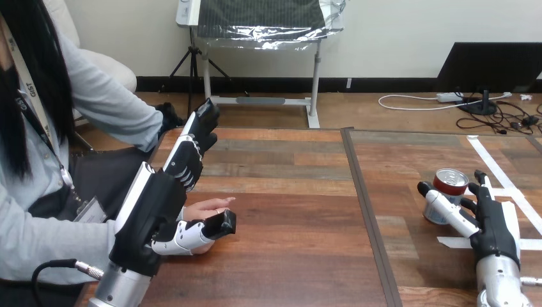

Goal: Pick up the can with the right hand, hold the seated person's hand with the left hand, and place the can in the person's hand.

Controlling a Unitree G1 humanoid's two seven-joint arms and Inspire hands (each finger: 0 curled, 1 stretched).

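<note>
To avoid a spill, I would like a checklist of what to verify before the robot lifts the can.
1. Can stands upright on the table: ok.
2. Right hand is at the can, touching it: ok.
3. Right hand's grip is firm enough to lift: cannot tell.
4. Person's hand is above the table, beside the left hand: ok.
5. Left hand holds the person's hand: not ok, its fingers are straight.

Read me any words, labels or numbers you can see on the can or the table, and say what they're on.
Can: any print is too small to read.
White tape strips on the table: no writing.
Nothing else on the table carries text.
</note>
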